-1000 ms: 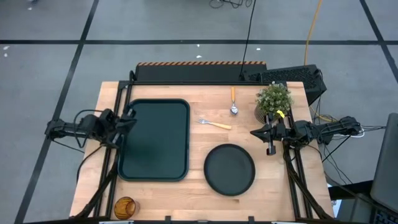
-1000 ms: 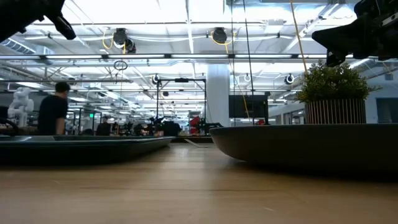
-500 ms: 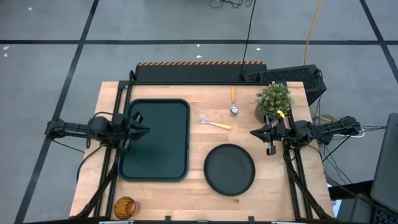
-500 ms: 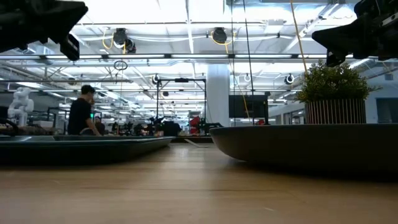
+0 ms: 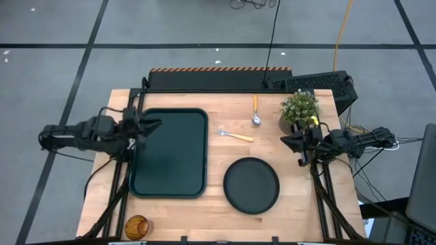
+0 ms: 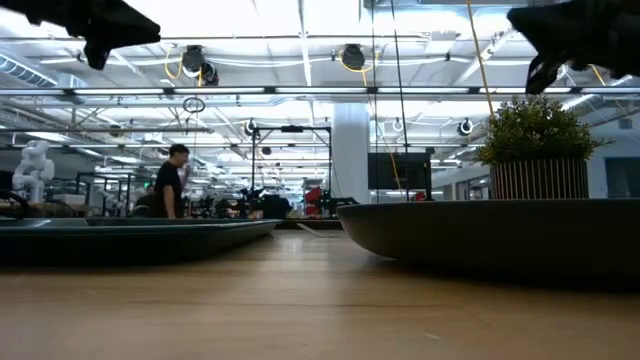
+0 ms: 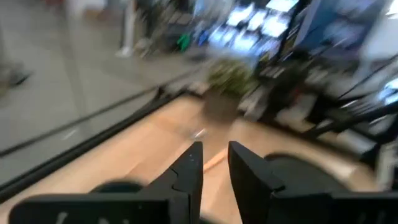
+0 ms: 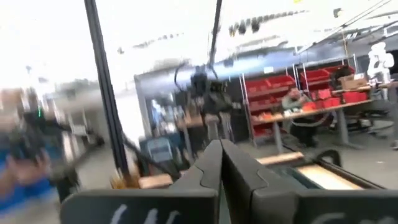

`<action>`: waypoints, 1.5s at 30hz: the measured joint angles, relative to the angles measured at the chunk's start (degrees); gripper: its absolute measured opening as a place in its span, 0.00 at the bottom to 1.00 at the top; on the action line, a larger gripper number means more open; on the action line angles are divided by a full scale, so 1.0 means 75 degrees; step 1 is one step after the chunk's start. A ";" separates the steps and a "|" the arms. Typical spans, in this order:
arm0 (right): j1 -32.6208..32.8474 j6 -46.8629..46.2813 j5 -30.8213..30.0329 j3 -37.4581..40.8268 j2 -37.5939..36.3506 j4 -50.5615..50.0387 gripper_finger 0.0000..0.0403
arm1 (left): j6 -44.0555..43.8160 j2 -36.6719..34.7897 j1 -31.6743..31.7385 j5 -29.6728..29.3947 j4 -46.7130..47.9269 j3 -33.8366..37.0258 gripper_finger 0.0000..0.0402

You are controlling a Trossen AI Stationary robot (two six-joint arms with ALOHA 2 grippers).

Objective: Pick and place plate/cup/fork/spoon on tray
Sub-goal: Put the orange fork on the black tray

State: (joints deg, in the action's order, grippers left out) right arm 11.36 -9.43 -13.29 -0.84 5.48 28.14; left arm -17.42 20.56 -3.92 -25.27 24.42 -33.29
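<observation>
High view, left gripper [image 5: 151, 125] over tray [image 5: 169, 153] edge, jaws slightly apart, empty, right gripper [image 5: 289, 141] jaws closed, empty.

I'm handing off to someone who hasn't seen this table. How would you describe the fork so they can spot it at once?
Start at the large green tray on the table's left half. Just to its right, on bare wood above the round dark plate, lies the fork, slanted. Unlike the spoon beyond it, which has an oval bowl, it ends in silver tines.
</observation>
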 joint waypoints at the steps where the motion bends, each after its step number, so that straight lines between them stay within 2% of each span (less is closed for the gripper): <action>1: 0.0000 -0.0122 -0.0036 0.0000 0.0000 0.0213 0.00 | -0.0199 0.0292 0.0000 -0.0204 0.0526 -0.0330 0.20; 6: -0.0003 0.0336 -0.0082 0.0000 0.0003 0.0452 0.00 | -0.1464 0.1583 0.0100 -0.1008 0.2690 -0.1601 0.20; 9: -0.0003 0.0430 -0.0263 0.0000 0.0003 0.0383 0.00 | -0.1761 0.2364 0.0363 -0.1021 0.3656 -0.2162 0.20; 13: -0.0003 0.1009 -0.0256 0.0000 0.0006 0.0237 0.00 | -0.2038 0.3497 0.0980 -0.0501 0.4743 -0.2766 0.20; 17: -0.0003 0.1305 -0.0265 0.0000 0.0006 0.0290 0.00 | -0.1929 0.4527 0.1865 0.0562 0.5322 -0.2941 0.20; 20: -0.0003 0.1812 -0.0591 0.0000 0.0006 0.0508 0.00 | -0.1362 0.5242 0.2231 0.2196 0.4618 -0.2841 0.20; 22: -0.0004 0.2012 -0.1098 0.0000 0.0006 0.0532 0.00 | -0.0998 0.5779 0.2244 0.3211 0.4005 -0.2808 0.20; 24: -0.0006 0.2139 -0.1765 0.0000 0.0006 0.0559 0.01 | -0.0739 0.6315 0.2111 0.3910 0.3482 -0.2808 0.20; 26: -0.0006 0.2267 -0.2703 0.0000 0.0009 0.0718 0.02 | -0.0501 0.6817 0.1911 0.4217 0.3151 -0.2807 0.20; 29: -0.0014 0.2504 -0.4147 0.0000 0.0009 0.1399 0.04 | -0.0331 0.7478 0.1680 0.4144 0.2709 -0.2805 0.20; 31: -0.0022 0.2916 -0.4492 0.0000 0.0006 0.2081 0.06 | -0.0366 0.7810 0.1659 0.3939 0.2412 -0.2805 0.20; 34: -0.0021 0.3691 -0.4414 -0.0045 0.0006 0.2804 0.10 | -0.0550 0.8119 0.1724 0.3773 0.2283 -0.2895 0.20; 37: -0.0021 0.4169 -0.4420 -0.0291 0.0006 0.2701 0.15 | -0.0761 0.8132 0.1783 0.3550 0.2197 -0.3014 0.20; 41: -0.0021 0.4045 -0.4199 -0.0837 0.0097 0.1559 0.23 | -0.1035 0.8059 0.1951 0.3289 0.1682 -0.3141 0.20; 45: -0.0021 0.3106 -0.3643 -0.1011 0.0628 0.0330 0.32 | -0.1429 0.8167 0.2118 0.3138 0.0869 -0.3155 0.20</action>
State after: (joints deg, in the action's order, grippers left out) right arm 11.20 13.87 -40.61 -8.43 10.18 30.61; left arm -28.14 81.81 11.96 -1.73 30.94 -56.95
